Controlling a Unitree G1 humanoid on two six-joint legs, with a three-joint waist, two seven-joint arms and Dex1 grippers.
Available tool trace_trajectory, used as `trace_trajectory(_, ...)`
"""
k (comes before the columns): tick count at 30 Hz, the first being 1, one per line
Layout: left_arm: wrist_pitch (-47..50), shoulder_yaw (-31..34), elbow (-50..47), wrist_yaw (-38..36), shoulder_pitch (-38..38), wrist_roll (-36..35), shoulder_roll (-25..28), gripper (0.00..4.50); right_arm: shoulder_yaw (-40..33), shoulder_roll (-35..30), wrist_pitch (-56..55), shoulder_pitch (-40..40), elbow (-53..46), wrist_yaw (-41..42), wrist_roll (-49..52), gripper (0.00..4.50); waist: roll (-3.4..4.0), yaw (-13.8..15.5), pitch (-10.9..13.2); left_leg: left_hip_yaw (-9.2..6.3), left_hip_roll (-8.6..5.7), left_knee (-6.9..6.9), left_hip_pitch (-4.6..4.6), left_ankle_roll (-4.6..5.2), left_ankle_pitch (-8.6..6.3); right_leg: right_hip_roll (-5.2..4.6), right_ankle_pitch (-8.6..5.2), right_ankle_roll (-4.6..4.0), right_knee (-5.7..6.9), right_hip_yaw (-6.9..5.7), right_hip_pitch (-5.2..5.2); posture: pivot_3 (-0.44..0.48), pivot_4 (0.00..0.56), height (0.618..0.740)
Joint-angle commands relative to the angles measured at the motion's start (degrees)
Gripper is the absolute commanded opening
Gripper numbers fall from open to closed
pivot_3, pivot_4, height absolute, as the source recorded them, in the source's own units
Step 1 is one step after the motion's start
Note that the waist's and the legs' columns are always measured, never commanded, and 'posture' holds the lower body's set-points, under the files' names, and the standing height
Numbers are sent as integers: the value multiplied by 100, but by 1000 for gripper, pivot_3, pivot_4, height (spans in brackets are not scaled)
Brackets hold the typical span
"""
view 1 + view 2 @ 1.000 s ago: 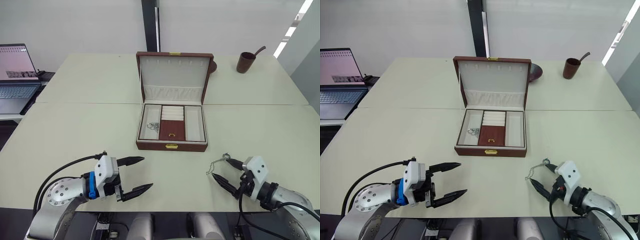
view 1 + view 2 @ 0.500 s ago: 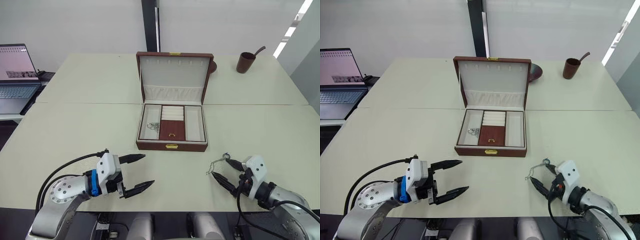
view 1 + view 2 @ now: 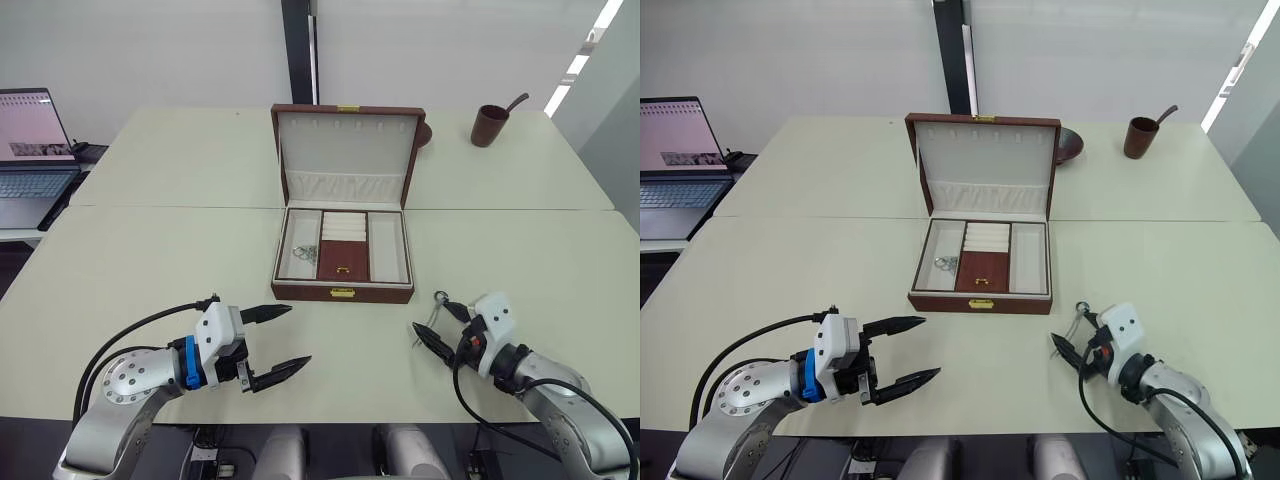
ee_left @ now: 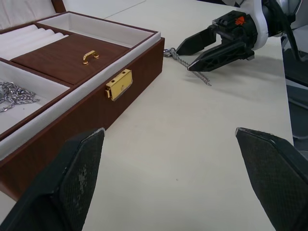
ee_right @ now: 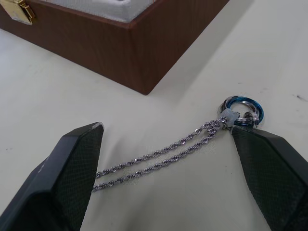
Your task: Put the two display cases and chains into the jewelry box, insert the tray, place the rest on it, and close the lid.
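Grippers are hovering low over the near edge of the cream table (image 3: 150,260). The left gripper (image 3: 278,342) is sitting with its fingers spread wide and empty, nudged slightly forward since a second ago. The right gripper (image 3: 438,320) has been sliding in toward the jewelry box (image 3: 343,262); its fingers are now parted around the chain (image 5: 163,159) with the blue ring, which is lying flat just off the box's front right corner. Further back, the box is standing open, lid upright, another chain (image 3: 304,253) resting in its left compartment.
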Motion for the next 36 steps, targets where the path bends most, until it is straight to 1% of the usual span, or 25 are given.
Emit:
trace_trajectory(1,1,-2,-201,48,-34,-14,2,4500,68,57,90,-45,236,-298,-270,4487,-7,0,-4,-1,0,0,0,0,0,0,0,0,0,1,1,0,150,740)
trace_trajectory(6,3,-18,-198,66,-40,-12,-1,4500,122,115,126,-117,379,-507,-494,4487,-20,6,-14,-2,1,1,4,0,0,-2,0,0,0,0,6,0,150,740)
trace_trajectory(7,0,-22,-195,67,-40,-11,0,4500,111,136,162,-145,403,-567,-519,4316,-22,6,-16,-2,1,1,4,0,0,-2,0,0,0,-1,6,0,150,740)
trace_trajectory(9,-4,-23,-191,69,-35,-16,4,4500,108,159,195,-190,444,-661,-586,3886,-23,7,-17,-3,1,1,4,0,0,-2,0,0,0,-1,6,0,150,740)
trace_trajectory(14,-14,-19,-190,74,-21,-28,6,4500,100,228,298,-287,562,-848,-676,2291,-26,5,-21,-3,1,0,5,0,0,-2,0,0,0,-1,6,0,150,740)
trace_trajectory(17,-10,-14,-192,76,-13,-36,5,4500,97,236,342,-304,578,-893,-681,1577,-26,5,-22,-3,1,0,6,0,0,-2,0,-1,0,-1,6,0,150,740)
trace_trajectory(23,26,-42,-225,126,-46,-32,-16,4500,8,186,350,-251,566,-875,-654,596,-28,7,-24,-4,1,0,5,0,0,-2,0,-1,0,-2,6,0,150,740)
trace_trajectory(26,55,-69,-232,147,-89,-28,-28,4500,-35,125,327,-220,528,-821,-643,178,-29,7,-25,-4,1,0,5,0,0,-4,0,-1,0,-1,7,0,150,740)
trace_trajectory(33,85,-84,-173,142,-208,-28,-56,4500,-289,-46,4,-191,486,-514,-484,149,-30,27,-26,-4,0,0,3,0,0,-8,0,0,-3,-2,8,0,150,740)
trace_trajectory(36,59,-82,-134,137,-247,-30,-83,4500,-510,-97,-182,-247,418,-260,-255,149,-29,27,-25,-6,0,0,1,0,0,-8,-1,0,-3,-4,8,0,150,740)
